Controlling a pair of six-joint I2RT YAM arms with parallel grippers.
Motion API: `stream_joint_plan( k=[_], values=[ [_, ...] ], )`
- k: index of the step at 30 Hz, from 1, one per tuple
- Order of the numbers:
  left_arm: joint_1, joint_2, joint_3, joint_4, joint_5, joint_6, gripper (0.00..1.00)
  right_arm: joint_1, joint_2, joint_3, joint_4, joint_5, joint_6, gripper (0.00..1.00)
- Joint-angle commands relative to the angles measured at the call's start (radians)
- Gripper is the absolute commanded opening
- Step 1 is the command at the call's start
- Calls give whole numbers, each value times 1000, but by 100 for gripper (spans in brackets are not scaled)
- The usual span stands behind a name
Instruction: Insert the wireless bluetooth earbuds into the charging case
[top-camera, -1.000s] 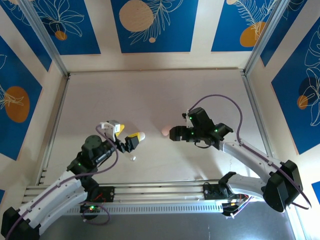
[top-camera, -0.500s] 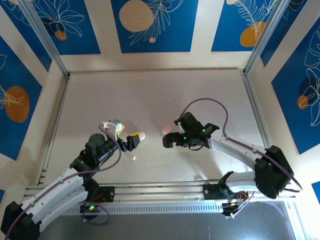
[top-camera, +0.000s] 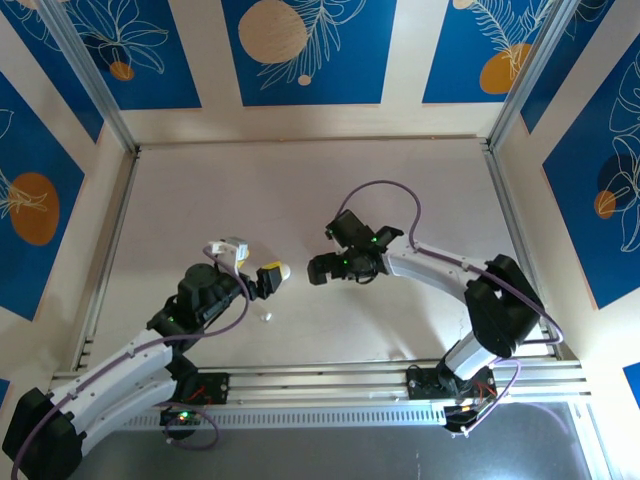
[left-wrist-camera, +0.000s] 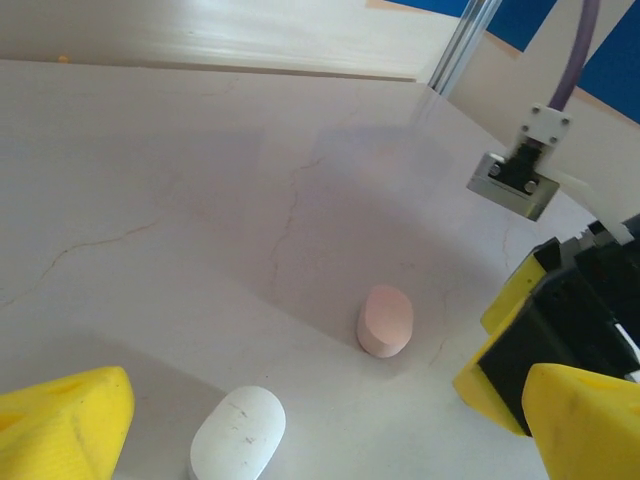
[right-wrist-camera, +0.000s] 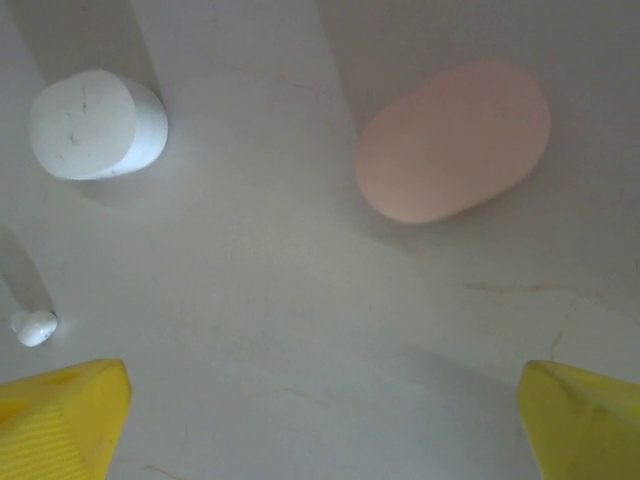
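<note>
Top view: left arm (top-camera: 120, 365) is lying along the lower left of the frame, rising from the bottom-left corner toward centre, its elbow bent. Left gripper (top-camera: 262, 280) is pointing right, just left of frame centre, jaws standing wide apart.

Right arm (top-camera: 440, 270) is arching up from its base at lower right, folding at the right-hand joint and stretching leftward to centre. Right gripper (top-camera: 318, 268) is pointing left and slightly down, facing the left gripper, near it but not touching.

Left wrist view: yellow fingertips (left-wrist-camera: 60, 420) are sitting in both lower corners, spread wide. The right gripper's black-and-yellow body is showing at the right edge.

Right wrist view: yellow fingertips (right-wrist-camera: 60, 415) are sitting in both lower corners, jaws fully spread.
</note>
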Motion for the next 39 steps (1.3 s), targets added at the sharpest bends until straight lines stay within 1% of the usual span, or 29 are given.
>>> stream_joint_plan(
  k=[1, 4, 6, 12, 15, 17, 23, 28, 31, 33, 39],
  values=[
    [-3, -9, 1, 35, -40, 30, 100, -15, 39, 66, -34, 11, -51, 99],
    [-3, -14, -8, 49, -37, 33, 100, -30, 71, 94, -29, 2, -77, 99],
    [-2, -11, -11, 52, -42, 37, 100, -50, 100, 121, -46, -22, -95, 99],
    [-3, -15, -3, 49, -25, 40, 100, -91, 194, 222, -114, -34, -190, 99],
    [-3, -24, -4, 43, -30, 43, 100, -113, 234, 262, -135, -76, -242, 100],
    [-2, -30, -2, 40, -28, 44, 100, -126, 264, 298, -159, -101, -281, 98],
    [-3, -34, -1, 37, -23, 46, 100, -126, 357, 410, -272, -51, -372, 91],
    [-2, -31, -1, 40, -19, 45, 100, -116, 411, 453, -326, -23, -423, 89],
    [-2, -26, 1, 42, -17, 46, 100, -111, 441, 473, -341, 8, -437, 87],
    [-3, -26, 1, 40, -17, 46, 100, -109, 458, 483, -345, 10, -439, 86],
    [-2, -26, 1, 41, -17, 47, 100, -105, 495, 505, -344, 26, -424, 80]
  ],
)
